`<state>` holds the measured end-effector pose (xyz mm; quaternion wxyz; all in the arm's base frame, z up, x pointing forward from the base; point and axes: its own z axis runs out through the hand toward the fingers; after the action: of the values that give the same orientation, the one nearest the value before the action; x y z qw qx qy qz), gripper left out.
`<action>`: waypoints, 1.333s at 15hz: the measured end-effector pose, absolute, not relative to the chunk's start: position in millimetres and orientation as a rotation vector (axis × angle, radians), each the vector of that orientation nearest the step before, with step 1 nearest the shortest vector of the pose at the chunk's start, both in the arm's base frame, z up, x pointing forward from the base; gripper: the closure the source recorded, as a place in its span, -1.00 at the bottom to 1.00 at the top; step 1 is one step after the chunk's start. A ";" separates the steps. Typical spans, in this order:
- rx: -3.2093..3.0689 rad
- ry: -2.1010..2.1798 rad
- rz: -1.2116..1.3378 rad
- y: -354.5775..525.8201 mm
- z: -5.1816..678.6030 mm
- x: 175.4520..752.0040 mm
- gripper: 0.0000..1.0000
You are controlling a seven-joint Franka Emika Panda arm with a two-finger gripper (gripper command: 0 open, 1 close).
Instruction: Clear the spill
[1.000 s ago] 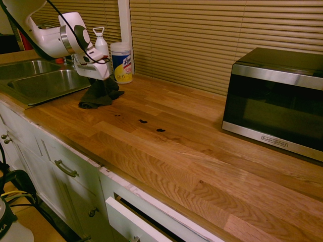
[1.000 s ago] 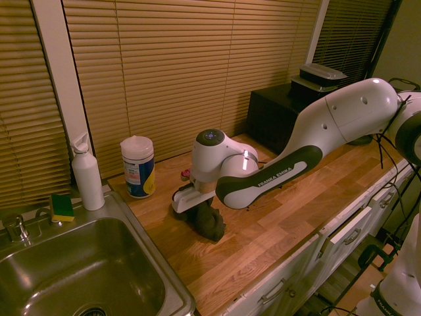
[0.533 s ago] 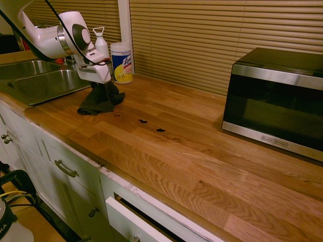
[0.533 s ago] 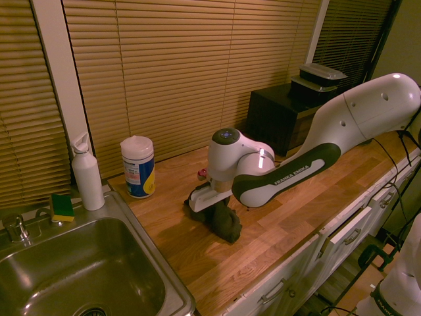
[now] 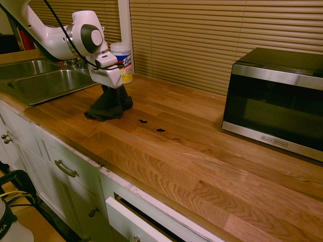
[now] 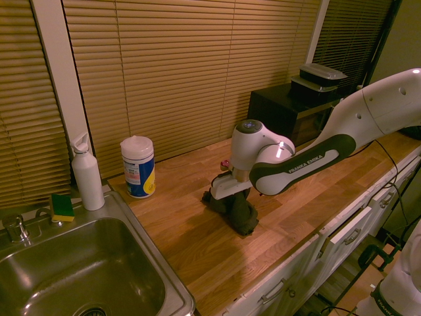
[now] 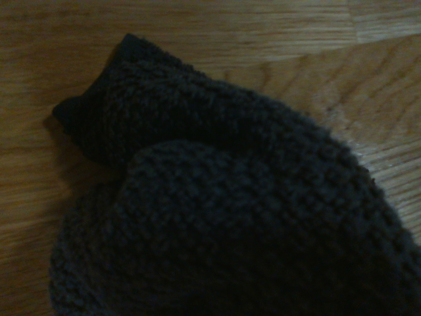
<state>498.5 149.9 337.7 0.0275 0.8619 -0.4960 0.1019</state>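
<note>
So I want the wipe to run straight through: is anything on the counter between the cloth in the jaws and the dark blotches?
Nothing visible. The gripper holds the dark cloth, its lower end on the wooden counter. Only bare wood lies between it and the spill. The wipes canister stands behind, off that line.

Materials and finishes on the kitchen counter

A nubbly matt dark cloth (image 7: pixel 250 217) is being shown against smooth, softly glossy wooden countertop (image 5: pixel 212 166); brushed metal is being reflected by the sink (image 5: pixel 40 83).
</note>
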 end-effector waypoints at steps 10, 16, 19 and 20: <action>2.614 -1.715 0.277 31.8 336.6 489.0 1.00; 2.570 -1.875 0.263 -77.5 333.6 472.4 1.00; 2.540 -1.948 0.262 -128.8 332.9 460.8 1.00; 2.531 -1.969 0.260 -144.5 332.8 456.1 1.00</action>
<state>456.1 -144.5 332.8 -0.0376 0.7862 -0.6116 0.0808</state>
